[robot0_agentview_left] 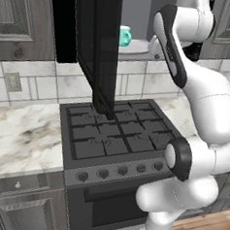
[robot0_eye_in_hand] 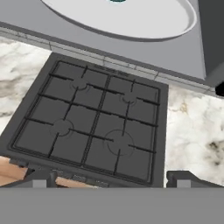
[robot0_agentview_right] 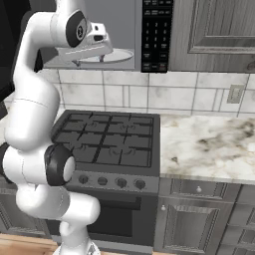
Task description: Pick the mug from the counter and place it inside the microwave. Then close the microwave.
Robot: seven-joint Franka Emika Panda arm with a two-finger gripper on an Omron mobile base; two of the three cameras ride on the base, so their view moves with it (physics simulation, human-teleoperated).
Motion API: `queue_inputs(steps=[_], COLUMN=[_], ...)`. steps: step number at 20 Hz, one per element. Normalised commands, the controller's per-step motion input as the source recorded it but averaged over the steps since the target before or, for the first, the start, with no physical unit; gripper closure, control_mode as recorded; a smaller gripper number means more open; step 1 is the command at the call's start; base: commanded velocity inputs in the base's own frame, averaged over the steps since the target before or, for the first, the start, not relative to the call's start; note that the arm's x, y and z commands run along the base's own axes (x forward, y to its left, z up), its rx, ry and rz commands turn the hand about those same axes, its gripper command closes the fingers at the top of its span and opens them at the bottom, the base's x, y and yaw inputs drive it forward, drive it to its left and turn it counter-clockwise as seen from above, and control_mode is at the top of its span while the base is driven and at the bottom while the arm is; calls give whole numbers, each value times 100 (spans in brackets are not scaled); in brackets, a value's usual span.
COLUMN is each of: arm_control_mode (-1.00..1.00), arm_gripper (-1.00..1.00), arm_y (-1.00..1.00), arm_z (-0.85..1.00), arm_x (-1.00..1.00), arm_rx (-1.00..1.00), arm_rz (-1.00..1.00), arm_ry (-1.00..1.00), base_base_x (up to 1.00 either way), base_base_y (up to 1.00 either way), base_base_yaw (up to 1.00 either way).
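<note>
The teal mug point(robot0_agentview_left: 125, 36) stands on the white turntable plate point(robot0_agentview_right: 112, 56) inside the microwave point(robot0_agentview_right: 124, 25), and its bottom edge shows as a teal sliver point(robot0_eye_in_hand: 117, 1) at the top of the hand view. The microwave's black door point(robot0_agentview_left: 98, 47) hangs wide open over the stove. My gripper point(robot0_eye_in_hand: 111, 180) is open with nothing between its fingertips point(robot0_eye_in_hand: 40, 179), just in front of the microwave's opening and apart from the mug. My hand point(robot0_agentview_right: 95, 41) hides the mug in the right base view. The marble counter point(robot0_agentview_right: 209, 144) flanks the stove.
A black gas stove point(robot0_agentview_left: 118, 134) lies below the microwave, with knobs point(robot0_agentview_left: 103, 173) along its front. The keypad panel point(robot0_agentview_right: 156, 35) is right of the cavity. Grey cabinets point(robot0_agentview_right: 219, 30) hang above the counter and drawers point(robot0_agentview_right: 199, 191) sit below. A wall outlet point(robot0_agentview_right: 234, 93) is on the tiled backsplash.
</note>
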Motion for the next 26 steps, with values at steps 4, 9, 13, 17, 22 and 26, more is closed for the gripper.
queue_inputs(steps=[4,9,13,17,22,26], arm_control_mode=[-100,-100,-100,-100,-100,-100], arm_gripper=[-100,-100,-100,-100,-100,-100], arm_y=[-6,0,0,0,0,0], arm_z=[-69,-36,2,24,45,31], arm_x=[-56,-41,-39,-35,-39,-62], arm_rx=[0,0,5,5,0,2], arm_rz=[0,0,0,0,0,0], arm_ry=[-2,-5,-13,-14,-6,-12], base_base_x=[0,0,0,0,0,0], base_base_y=[0,0,0,0,0,0], base_base_yaw=[0,0,0,0,0,0])
